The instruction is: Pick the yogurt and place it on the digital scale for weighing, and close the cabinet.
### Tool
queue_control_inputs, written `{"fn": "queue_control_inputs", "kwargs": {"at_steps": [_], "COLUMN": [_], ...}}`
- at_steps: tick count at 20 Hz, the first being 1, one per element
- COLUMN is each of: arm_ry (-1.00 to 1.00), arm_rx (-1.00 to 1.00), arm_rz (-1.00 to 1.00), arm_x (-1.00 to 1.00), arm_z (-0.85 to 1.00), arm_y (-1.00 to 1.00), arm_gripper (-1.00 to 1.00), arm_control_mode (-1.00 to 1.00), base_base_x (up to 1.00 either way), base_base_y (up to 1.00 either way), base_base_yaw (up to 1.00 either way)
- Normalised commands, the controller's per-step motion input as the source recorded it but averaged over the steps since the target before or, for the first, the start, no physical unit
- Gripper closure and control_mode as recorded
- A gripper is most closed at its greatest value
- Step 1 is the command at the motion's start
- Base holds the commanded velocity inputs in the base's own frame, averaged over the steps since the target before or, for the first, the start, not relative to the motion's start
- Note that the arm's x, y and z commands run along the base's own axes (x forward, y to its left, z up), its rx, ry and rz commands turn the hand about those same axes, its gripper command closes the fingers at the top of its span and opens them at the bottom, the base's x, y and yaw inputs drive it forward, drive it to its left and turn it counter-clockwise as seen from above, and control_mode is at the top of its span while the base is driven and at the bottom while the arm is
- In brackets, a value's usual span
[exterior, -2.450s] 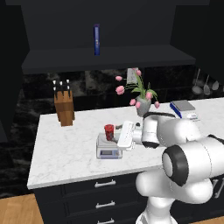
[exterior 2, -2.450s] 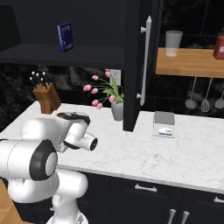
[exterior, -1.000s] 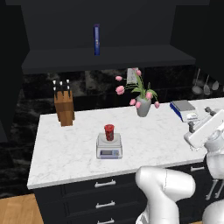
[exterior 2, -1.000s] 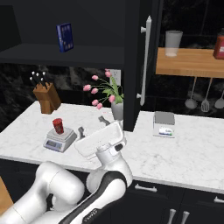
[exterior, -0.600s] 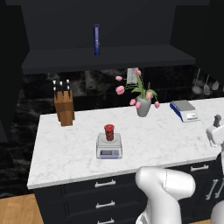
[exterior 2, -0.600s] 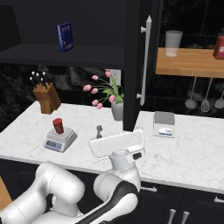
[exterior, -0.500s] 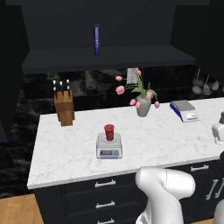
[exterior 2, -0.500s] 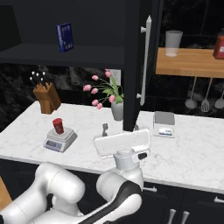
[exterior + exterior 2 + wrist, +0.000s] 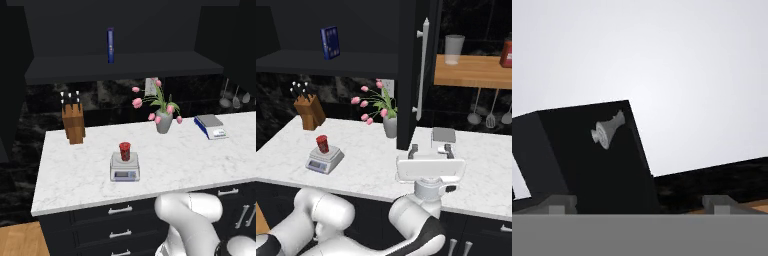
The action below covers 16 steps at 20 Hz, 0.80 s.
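The gripper (image 9: 430, 148) stood over the counter (image 9: 371, 160) in the right base view, fingers pointing up, spread wide apart and holding nothing. It sat just in front of the lower edge of the cabinet (image 9: 416, 70) door, which hung open, edge-on to the camera, with its long silver handle (image 9: 422, 67) facing right. In the hand view the same dark door (image 9: 592, 160) rose ahead, one handle mount showing on its face. Just behind the gripper lay a flat scale (image 9: 443, 136) with a grey top.

Well to the left, the yogurt (image 9: 322, 144) stood upright on the platform of the digital scale (image 9: 324, 160); in the left base view the cup (image 9: 124, 151) sat centred on that scale (image 9: 124, 167). Behind them were a vase of pink tulips (image 9: 162, 117) and a knife block (image 9: 74, 122) near the back wall. A blue box (image 9: 110, 45) stood on the cabinet shelf above.
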Motion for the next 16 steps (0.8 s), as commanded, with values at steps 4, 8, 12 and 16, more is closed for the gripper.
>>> {"fn": "queue_control_inputs", "kwargs": {"at_steps": [4,8,12,16], "arm_ry": [0.0,0.01,0.06,0.07], "arm_rx": [0.01,-0.2,-0.32,-0.35], "arm_rz": [0.0,0.0,0.0,0.0], "arm_x": [-0.35,-0.04,0.12,0.0], "arm_z": [0.81,0.84,0.69,0.93], "arm_y": [-0.37,0.3,0.6,0.58], "arm_gripper": [-1.0,-1.0,-1.0,-1.0], "arm_control_mode": [-1.0,-1.0,-1.0,-1.0], "base_base_x": [0.0,0.0,0.0,0.0], "base_base_y": [0.0,0.0,0.0,0.0], "base_base_yaw": [0.0,0.0,0.0,0.0]}}
